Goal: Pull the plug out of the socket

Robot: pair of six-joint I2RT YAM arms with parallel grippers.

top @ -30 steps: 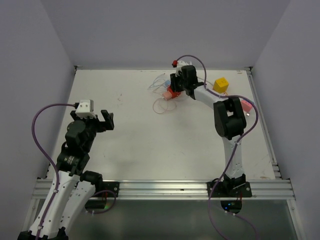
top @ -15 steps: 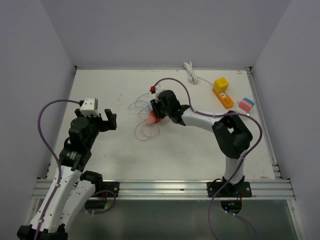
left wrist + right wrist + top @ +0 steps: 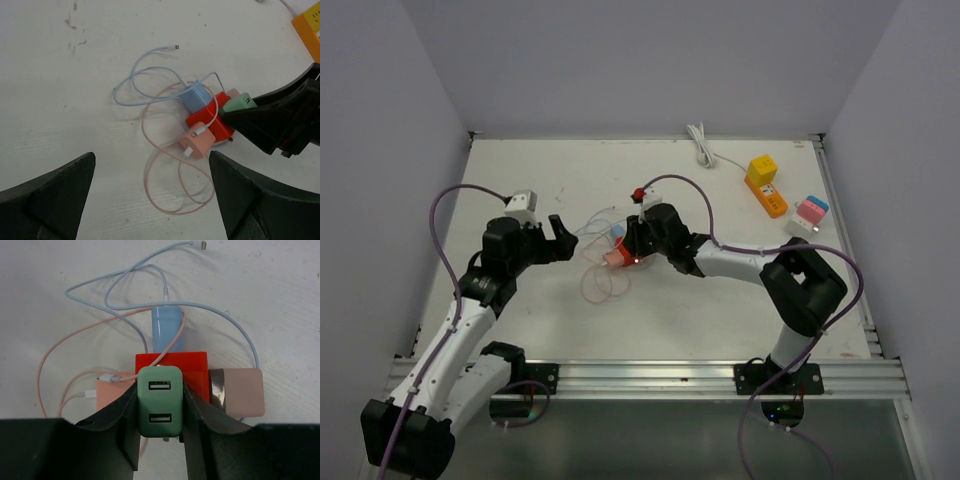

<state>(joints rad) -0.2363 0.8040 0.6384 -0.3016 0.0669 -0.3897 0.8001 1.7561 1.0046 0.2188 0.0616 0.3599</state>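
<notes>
A red cube socket [image 3: 196,366] lies on the white table, with a green two-port plug [image 3: 160,415], a blue plug [image 3: 167,330], a salmon plug [image 3: 111,390] and a pink plug [image 3: 243,391] stuck in its sides. My right gripper [image 3: 160,395] is shut on the green plug, one finger on each side. In the top view the socket [image 3: 617,258] sits mid-table at the right gripper [image 3: 632,250]. My left gripper [image 3: 561,240] is open and empty, just left of the cluster. Its wrist view shows the socket [image 3: 210,120] and green plug [image 3: 239,103] ahead of the open gripper [image 3: 152,200].
Blue and pink charging cables [image 3: 165,190] loop on the table around the socket. A yellow and orange power strip [image 3: 765,182], a pink and blue block [image 3: 810,210] and a white cable [image 3: 702,145] lie at the far right.
The right gripper has dragged the socket cluster from the far side of the table toward the middle and left. The left arm has reached forward and right toward it.
</notes>
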